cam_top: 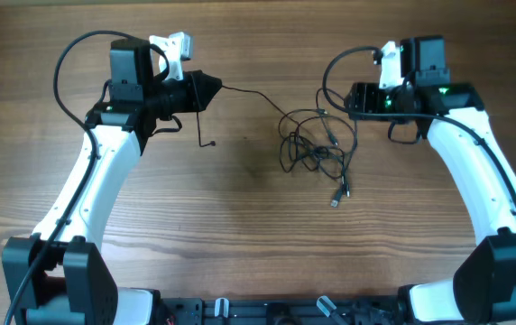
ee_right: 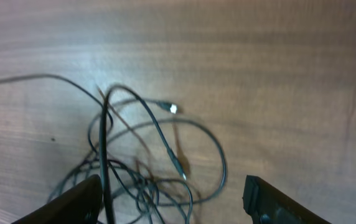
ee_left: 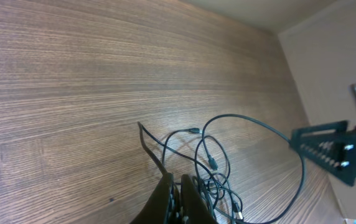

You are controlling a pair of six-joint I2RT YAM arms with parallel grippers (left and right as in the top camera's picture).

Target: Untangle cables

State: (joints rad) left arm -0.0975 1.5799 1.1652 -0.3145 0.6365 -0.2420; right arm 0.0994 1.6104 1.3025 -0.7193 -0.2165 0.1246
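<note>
**Cables: one strand pinched, the bundle unpinned**

Cables [cam_top: 317, 149] lie in a loose bundle on the table [cam_top: 240, 235], just beside the right gripper [cam_top: 350, 99], on its side toward the left gripper [cam_top: 215, 88]. One strand [cam_top: 251, 92] runs from the bundle to the left gripper, which sits well apart from the right gripper.

If you draw that strand away with nothing pinning the bundle, the whole lot will likely drag along, or the loops will cinch into a tighter knot. The plug [cam_top: 337, 197] at the bundle's edge could also snag in a loop.

The left gripper is closed on the strand, pinched between its fingers [ee_left: 165, 199]. The right gripper stands wide open over the bundle and holds nothing. One loop rises close by a finger [ee_right: 72, 202]; you cannot tell whether they touch.
</note>
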